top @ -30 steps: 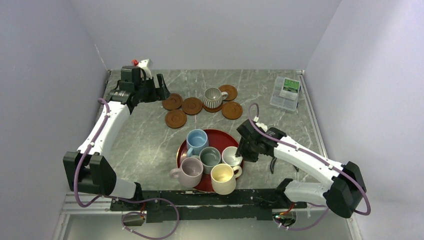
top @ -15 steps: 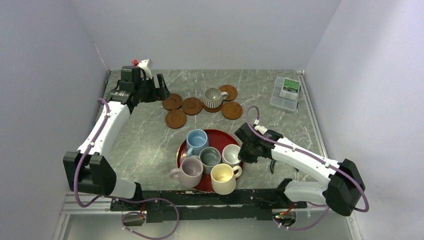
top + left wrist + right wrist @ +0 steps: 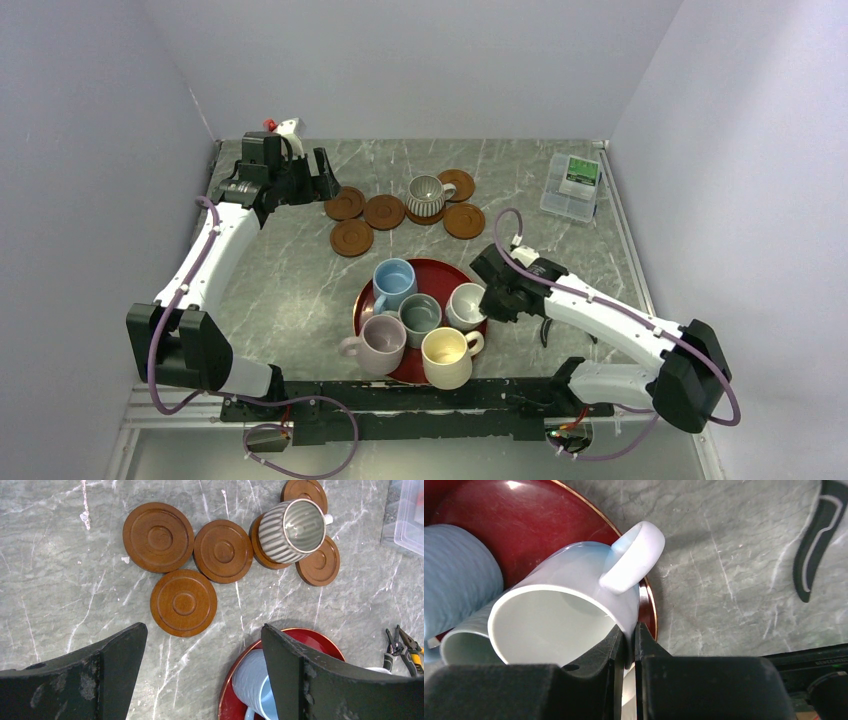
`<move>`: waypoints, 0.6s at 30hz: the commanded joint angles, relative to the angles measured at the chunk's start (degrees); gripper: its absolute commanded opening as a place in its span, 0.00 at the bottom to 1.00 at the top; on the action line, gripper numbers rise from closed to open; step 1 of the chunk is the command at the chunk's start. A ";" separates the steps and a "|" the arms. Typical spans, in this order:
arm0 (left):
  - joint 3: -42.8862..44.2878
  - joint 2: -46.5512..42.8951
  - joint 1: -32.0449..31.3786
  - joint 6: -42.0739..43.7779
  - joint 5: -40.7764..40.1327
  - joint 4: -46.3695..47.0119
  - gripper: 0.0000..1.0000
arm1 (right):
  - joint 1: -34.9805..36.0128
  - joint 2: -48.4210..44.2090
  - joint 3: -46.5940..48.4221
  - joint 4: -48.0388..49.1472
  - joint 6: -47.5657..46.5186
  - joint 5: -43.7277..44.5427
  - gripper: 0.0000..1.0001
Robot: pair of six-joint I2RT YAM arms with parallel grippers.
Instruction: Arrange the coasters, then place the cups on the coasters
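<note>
Several reddish-brown coasters (image 3: 352,237) lie at the back of the table, spread out in the left wrist view (image 3: 184,602). A ribbed grey-white cup (image 3: 427,195) stands on one of them. The red tray (image 3: 442,270) holds the light blue cup (image 3: 394,283), grey-green cup (image 3: 420,313), white cup (image 3: 464,306), lilac cup (image 3: 382,342) and cream-yellow cup (image 3: 447,357). My right gripper (image 3: 626,636) is shut on the white cup's (image 3: 564,595) wall beside its handle, one finger inside, and the cup leans. My left gripper (image 3: 202,630) hangs open and empty above the coasters.
A clear plastic box (image 3: 571,186) sits at the back right. Pliers (image 3: 545,330) lie on the table right of the tray, under my right arm. A white object with a red tip (image 3: 285,127) stands in the back left corner.
My right gripper has closed onto the white cup's wall, and the cup has shifted slightly. The left arm has not moved.
</note>
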 commanded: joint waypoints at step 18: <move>-1.16 -1.16 0.07 0.79 -0.45 3.19 0.90 | -5.01 13.02 36.45 -11.94 -20.93 12.26 0.00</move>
